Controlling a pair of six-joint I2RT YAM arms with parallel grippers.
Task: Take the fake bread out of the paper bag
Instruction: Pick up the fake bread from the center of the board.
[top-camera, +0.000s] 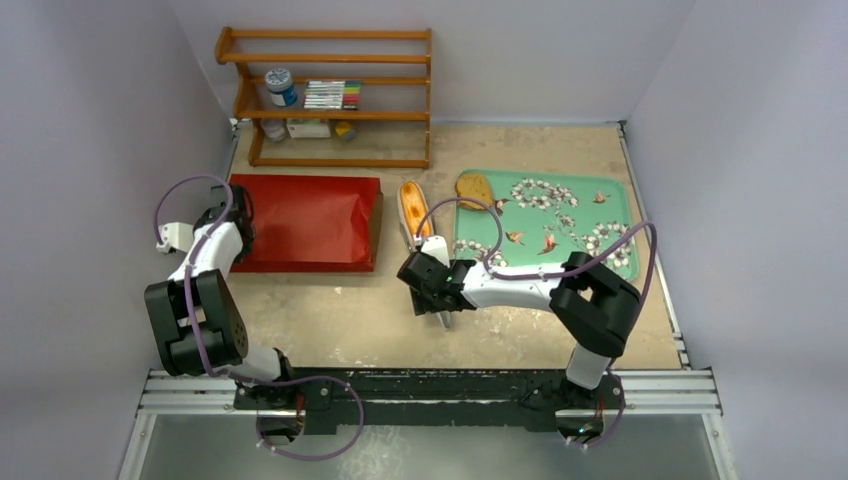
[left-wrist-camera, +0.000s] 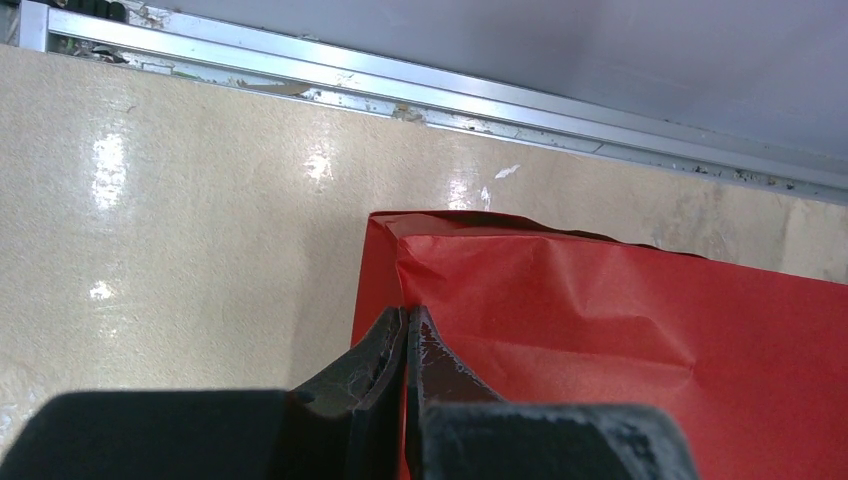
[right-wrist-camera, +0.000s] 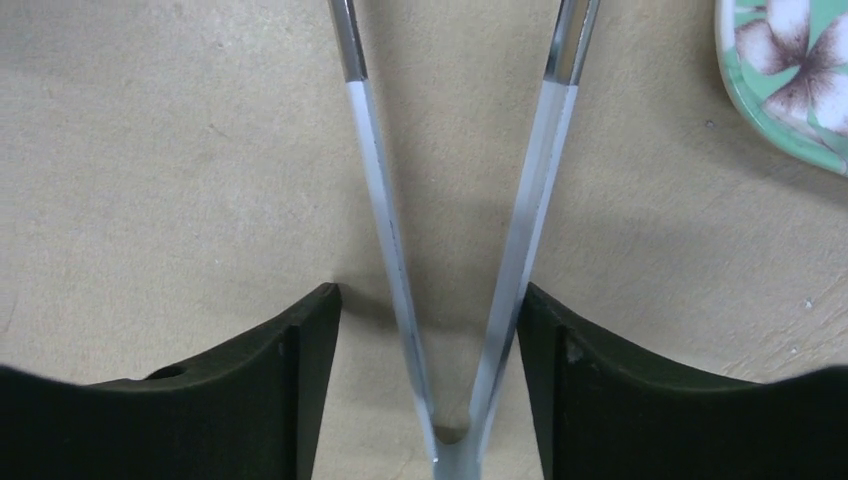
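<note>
Tongs (right-wrist-camera: 375, 200) lie splayed in a V on the table (top-camera: 340, 320), straddled near the hinge by the wide-open right gripper (right-wrist-camera: 428, 305); closing there could swivel them or squirt them loose. The left gripper (left-wrist-camera: 408, 325) is clamped on a corner of the red paper bag (top-camera: 305, 220) away from its mouth, where the glossy paper may tear. A split bun (top-camera: 413, 208) lies just outside that mouth, and a brown slice (top-camera: 474, 187) sits on the floral tray (top-camera: 545, 172). The bag's contents are hidden. A wooden shelf (top-camera: 330, 58) stands behind.

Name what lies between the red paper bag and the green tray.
The orange split bun lies between paper bag and tray, in the top view.
</note>
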